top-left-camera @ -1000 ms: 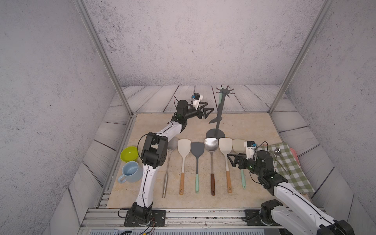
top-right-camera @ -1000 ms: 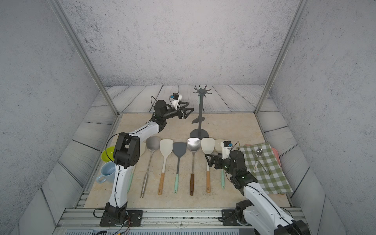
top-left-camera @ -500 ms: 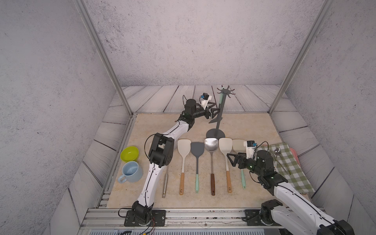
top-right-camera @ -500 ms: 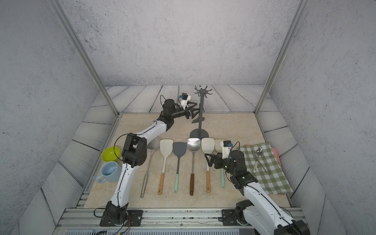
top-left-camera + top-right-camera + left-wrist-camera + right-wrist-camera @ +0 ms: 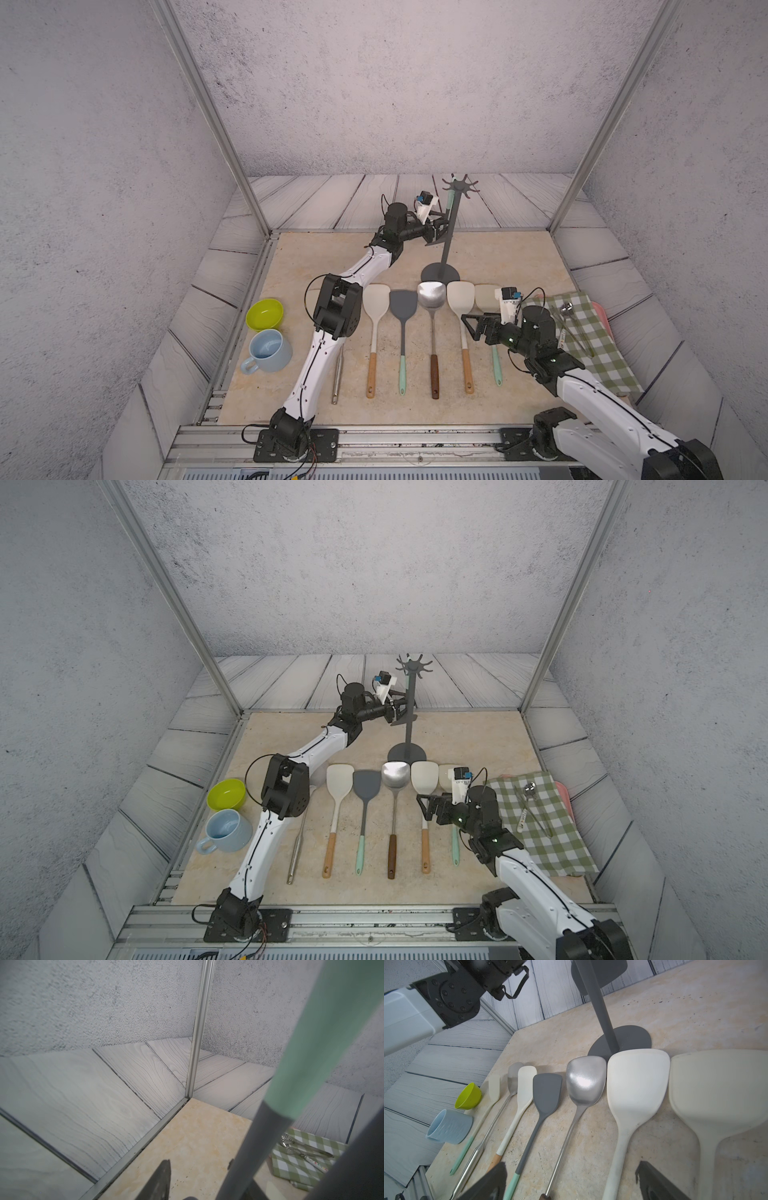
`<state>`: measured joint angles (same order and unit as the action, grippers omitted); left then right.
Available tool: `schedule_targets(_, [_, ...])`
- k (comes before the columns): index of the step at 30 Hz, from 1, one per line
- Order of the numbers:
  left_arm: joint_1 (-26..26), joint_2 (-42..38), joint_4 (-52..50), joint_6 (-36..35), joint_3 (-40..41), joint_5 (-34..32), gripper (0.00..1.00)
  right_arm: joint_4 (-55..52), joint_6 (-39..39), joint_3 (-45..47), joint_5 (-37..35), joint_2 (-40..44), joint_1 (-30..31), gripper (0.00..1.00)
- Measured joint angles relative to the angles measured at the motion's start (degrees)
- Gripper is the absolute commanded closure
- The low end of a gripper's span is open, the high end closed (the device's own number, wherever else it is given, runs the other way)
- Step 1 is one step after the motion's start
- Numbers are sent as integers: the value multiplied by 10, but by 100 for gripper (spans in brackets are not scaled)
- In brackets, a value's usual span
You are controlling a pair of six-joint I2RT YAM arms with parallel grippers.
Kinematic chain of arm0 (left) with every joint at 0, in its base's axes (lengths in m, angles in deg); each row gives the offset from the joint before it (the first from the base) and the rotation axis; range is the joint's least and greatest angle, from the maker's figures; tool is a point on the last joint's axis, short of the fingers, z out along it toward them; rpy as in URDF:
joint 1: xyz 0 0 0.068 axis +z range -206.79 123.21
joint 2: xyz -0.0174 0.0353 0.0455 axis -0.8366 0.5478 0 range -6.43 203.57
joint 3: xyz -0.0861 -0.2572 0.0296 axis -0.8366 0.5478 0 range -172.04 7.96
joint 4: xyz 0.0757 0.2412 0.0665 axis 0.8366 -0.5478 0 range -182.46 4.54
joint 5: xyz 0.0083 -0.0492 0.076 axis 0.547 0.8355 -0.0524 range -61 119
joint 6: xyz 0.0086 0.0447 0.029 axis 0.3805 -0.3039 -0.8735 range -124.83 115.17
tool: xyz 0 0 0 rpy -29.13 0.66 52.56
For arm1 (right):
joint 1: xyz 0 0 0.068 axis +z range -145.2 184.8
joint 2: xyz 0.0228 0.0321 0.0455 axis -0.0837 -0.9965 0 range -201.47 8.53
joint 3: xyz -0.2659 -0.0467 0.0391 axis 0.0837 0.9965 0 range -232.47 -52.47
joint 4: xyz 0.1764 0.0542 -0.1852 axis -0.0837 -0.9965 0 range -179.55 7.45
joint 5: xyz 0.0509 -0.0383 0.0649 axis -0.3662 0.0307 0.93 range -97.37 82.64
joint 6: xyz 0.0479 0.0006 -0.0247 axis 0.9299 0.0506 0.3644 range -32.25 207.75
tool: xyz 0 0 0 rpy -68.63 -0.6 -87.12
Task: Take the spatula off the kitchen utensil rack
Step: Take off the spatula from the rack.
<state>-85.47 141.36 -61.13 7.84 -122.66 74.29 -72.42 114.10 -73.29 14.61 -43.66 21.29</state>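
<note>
Left tool (image 5: 442,227): newly arrived at mint-handled, grey-shafted spatula (image 5: 450,198) hanging on tall dark grey metal rack (image 5: 447,253); jaws narrowing, not yet pinching. Lift-off pending. Right tool (image 5: 473,328): spread.

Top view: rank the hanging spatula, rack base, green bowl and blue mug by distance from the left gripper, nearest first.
From the left gripper:
1. Hanging spatula, between the jaws.
2. Rack base, below, mid-table.
3. Green bowl, far left side.
4. Blue mug, left side, nearer the camera than the bowl.
</note>
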Motion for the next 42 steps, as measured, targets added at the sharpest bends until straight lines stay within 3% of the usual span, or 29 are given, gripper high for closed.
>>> schedule_targets(8, [-1,-3,-20,-36,6,-10,71,0,1,0,5,0,0,1])
schedule_targets(18, [-1,-65,-48,-104,63,-47,99,1,2,0,6,0,0,1])
schedule_targets(34, [0,-153,-40,-166,151,-124,100,4,2,0,10,-1,0,1])
schedule_targets(42, [6,-179,-14,-172,192,-199,100,4,2,0,11,-1,0,1])
